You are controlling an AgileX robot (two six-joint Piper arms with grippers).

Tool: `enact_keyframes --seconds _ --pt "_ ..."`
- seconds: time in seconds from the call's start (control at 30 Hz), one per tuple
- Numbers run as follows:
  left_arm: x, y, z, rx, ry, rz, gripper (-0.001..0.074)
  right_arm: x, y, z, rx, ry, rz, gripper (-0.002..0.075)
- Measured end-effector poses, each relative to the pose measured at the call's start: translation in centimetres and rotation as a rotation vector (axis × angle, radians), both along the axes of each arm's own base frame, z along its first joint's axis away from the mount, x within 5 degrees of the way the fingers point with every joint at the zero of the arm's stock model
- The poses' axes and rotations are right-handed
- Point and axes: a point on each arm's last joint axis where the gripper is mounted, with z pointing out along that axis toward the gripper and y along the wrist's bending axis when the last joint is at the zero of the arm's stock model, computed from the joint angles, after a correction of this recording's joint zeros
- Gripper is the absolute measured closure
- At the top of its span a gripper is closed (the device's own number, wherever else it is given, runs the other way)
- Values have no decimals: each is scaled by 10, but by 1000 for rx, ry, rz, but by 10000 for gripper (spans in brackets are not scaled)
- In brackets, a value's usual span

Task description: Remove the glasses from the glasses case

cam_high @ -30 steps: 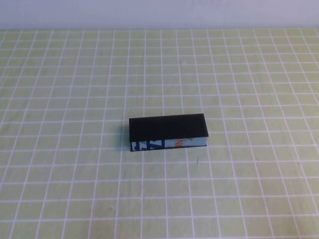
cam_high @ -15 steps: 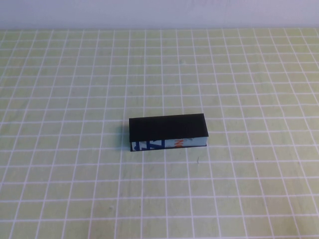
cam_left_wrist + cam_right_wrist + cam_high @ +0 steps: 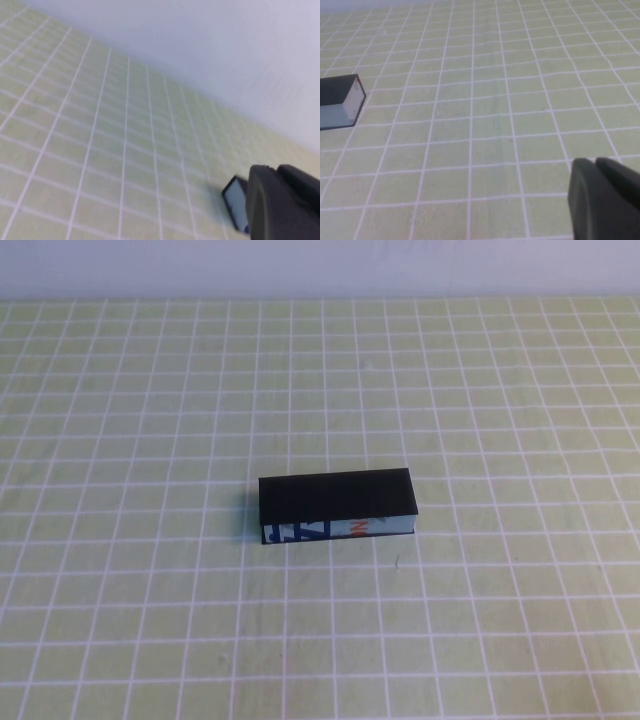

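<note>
The glasses case (image 3: 336, 505) is a black box with a light-blue side strip. It lies shut in the middle of the table in the high view. The glasses are hidden. My left gripper (image 3: 276, 170) is shut and empty, away from the case, whose end (image 3: 234, 199) shows just behind its fingers. My right gripper (image 3: 594, 161) is shut and empty, well to the side of the case (image 3: 340, 102). Neither arm shows in the high view.
The table is covered by a yellow-green cloth with a white grid (image 3: 150, 390). A pale wall (image 3: 320, 265) runs along the far edge.
</note>
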Motion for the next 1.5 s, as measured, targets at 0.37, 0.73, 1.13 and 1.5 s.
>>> enact_keyframes --seconds 0.37,0.73,1.13,1.5 --pt "5 -5 22 -83 88 -36 739 0 0 0 0 0 0 743" --pt "84 -34 97 326 436 -361 739 0 0 0 0 -2 0 743" --pt "166 -63 80 289 471 -594 739 0 0 0 0 -3 0 743" --pt "241 -83 80 252 523 -749 739 3 0 18 363 -171 -57 743"
